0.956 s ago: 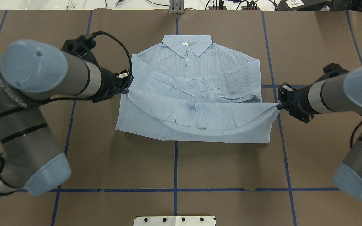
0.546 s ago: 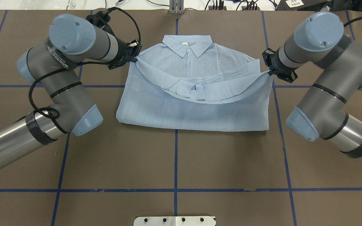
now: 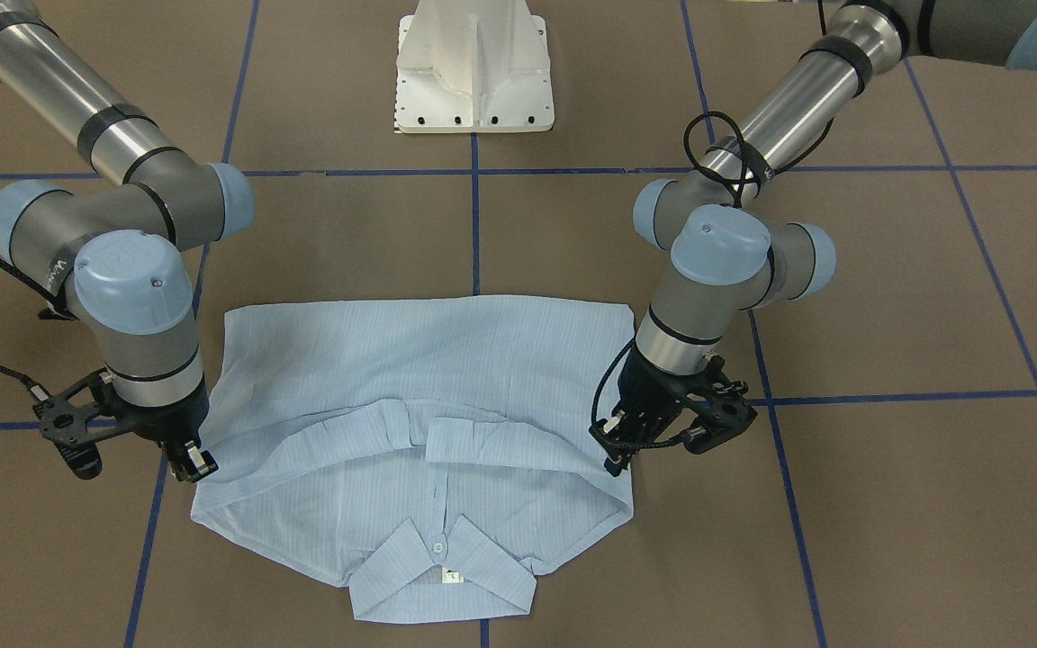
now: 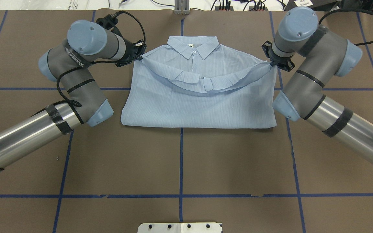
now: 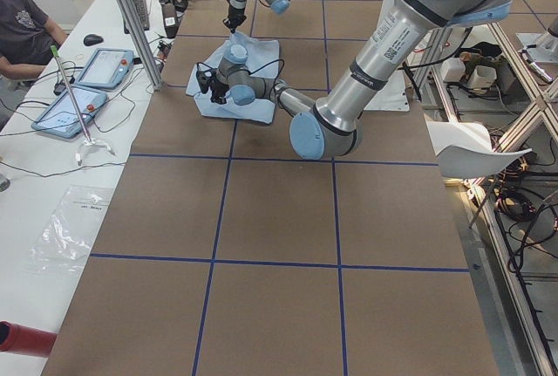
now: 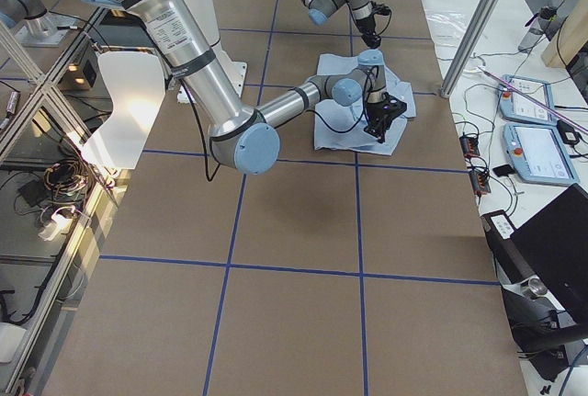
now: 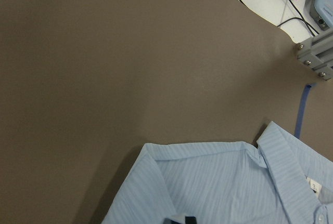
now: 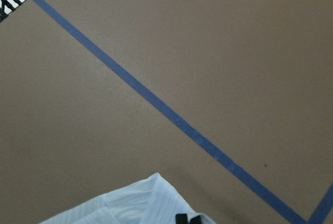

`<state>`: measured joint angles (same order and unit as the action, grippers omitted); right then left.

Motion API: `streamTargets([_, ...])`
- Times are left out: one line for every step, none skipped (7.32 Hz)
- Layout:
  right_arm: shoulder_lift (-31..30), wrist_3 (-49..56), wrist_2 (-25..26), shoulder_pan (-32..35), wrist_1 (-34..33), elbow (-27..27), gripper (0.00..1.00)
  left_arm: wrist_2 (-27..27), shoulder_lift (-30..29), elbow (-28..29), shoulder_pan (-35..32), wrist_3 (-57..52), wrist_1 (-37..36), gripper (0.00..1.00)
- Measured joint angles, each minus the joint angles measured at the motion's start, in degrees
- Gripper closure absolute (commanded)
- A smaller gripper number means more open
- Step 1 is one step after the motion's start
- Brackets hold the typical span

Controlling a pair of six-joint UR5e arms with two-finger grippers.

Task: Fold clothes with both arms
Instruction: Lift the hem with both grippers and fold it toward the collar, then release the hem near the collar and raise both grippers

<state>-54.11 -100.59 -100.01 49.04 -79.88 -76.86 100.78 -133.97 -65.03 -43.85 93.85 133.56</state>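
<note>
The pale blue striped shirt [image 4: 199,103] lies on the brown table with its collar [image 4: 193,45] at the far side. Its lower half is doubled over the body, and the hem [image 4: 202,84] sags in a curve below the collar. My left gripper [image 4: 140,57] is shut on the hem's corner at the shirt's left shoulder. At the opposite shoulder my right gripper [image 4: 271,64] pinches the other corner. The front view shows the left gripper [image 3: 616,454] and the right gripper [image 3: 199,463] low over the cloth [image 3: 419,378]. Each wrist view shows only fingertips at the bottom edge over blue fabric [image 7: 223,182] [image 8: 130,203].
The white pedestal base [image 3: 475,67] stands at the robot's side of the table. Blue tape lines [image 4: 180,161] grid the brown surface. A grey bracket [image 4: 181,7] and cables sit past the far edge. A seated person [image 5: 22,27] and tablets [image 5: 103,66] are beside the table.
Both grippers have carried the hem away from the robot, from the shirt's middle up to its shoulders. The folded layer now covers more of the body, and the arms reach further out.
</note>
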Motion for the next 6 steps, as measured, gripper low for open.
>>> streamTargets([0.6,0.0,0.3,0.0,1.5,2.1,1.0,-0.6,-0.4,2.1,0.0,-0.5,1.4,1.0])
streamTargets([0.9,0.5,0.7,0.0,2.2,3.5,1.0,-1.0,-0.7,3.4,0.0,-0.9,2.0,1.0])
streamTargets([1.0,1.2,1.1,0.1,2.6,4.5,1.0,-1.2,-0.9,4.4,0.0,-1.2,2.3,1.0])
streamTargets([1.0,1.6,1.3,0.0,2.7,5.1,1.0,-1.3,-1.0,4.8,0.0,-1.3,2.4,1.0])
streamTargets([1.1,1.8,1.3,-0.2,2.7,5.5,1.0,-1.5,-1.1,5.2,0.0,-1.3,2.4,1.0])
streamTargets([1.1,1.9,1.3,-0.2,2.8,5.7,0.71,-1.6,-1.1,5.4,0.1,-1.3,2.4,1.0])
